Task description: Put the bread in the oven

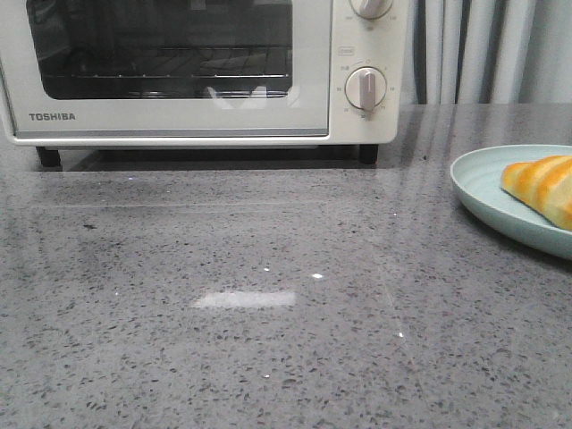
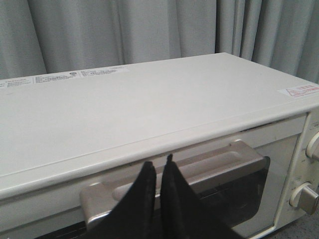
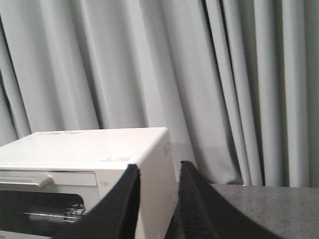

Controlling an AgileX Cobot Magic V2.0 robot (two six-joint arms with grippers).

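Note:
The cream-white Toshiba oven (image 1: 179,71) stands at the back left of the grey table with its glass door closed. The bread (image 1: 543,186), golden-orange with pale stripes, lies on a pale blue plate (image 1: 487,192) at the right edge. Neither gripper shows in the front view. My left gripper (image 2: 158,163) is shut and empty, just in front of the oven's silver door handle (image 2: 199,172). My right gripper (image 3: 158,169) is open and empty, held up in the air to the right of the oven (image 3: 89,164), which shows in the right wrist view.
Two round dials (image 1: 366,88) sit on the oven's right panel. Grey curtains (image 1: 500,49) hang behind the table. The speckled grey tabletop (image 1: 268,313) stretches in front of the oven.

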